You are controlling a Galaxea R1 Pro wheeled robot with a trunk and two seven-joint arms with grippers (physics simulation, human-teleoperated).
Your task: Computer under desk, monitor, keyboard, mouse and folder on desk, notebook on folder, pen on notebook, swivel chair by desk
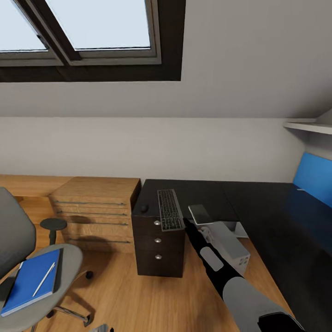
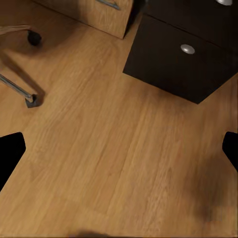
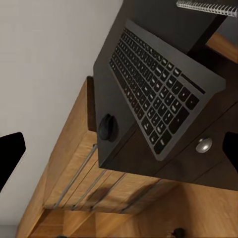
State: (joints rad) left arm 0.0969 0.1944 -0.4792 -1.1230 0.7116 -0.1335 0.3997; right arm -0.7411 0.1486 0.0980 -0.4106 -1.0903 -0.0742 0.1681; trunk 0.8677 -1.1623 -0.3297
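Overhead, from the head view: keyboard lying along the left end of the black desk, overhanging the front edge, with mouse just beside it to the left. Grey tower computer on the floor under the desk. Blue folder on the swivel chair seat, pen resting on top. Right arm reaching toward the keyboard's near end.

Next, left wrist view: left gripper spread wide above wood floor, holding nothing, near the black drawer unit.

Finally, right wrist view: right gripper spread wide and empty, near keyboard and mouse.
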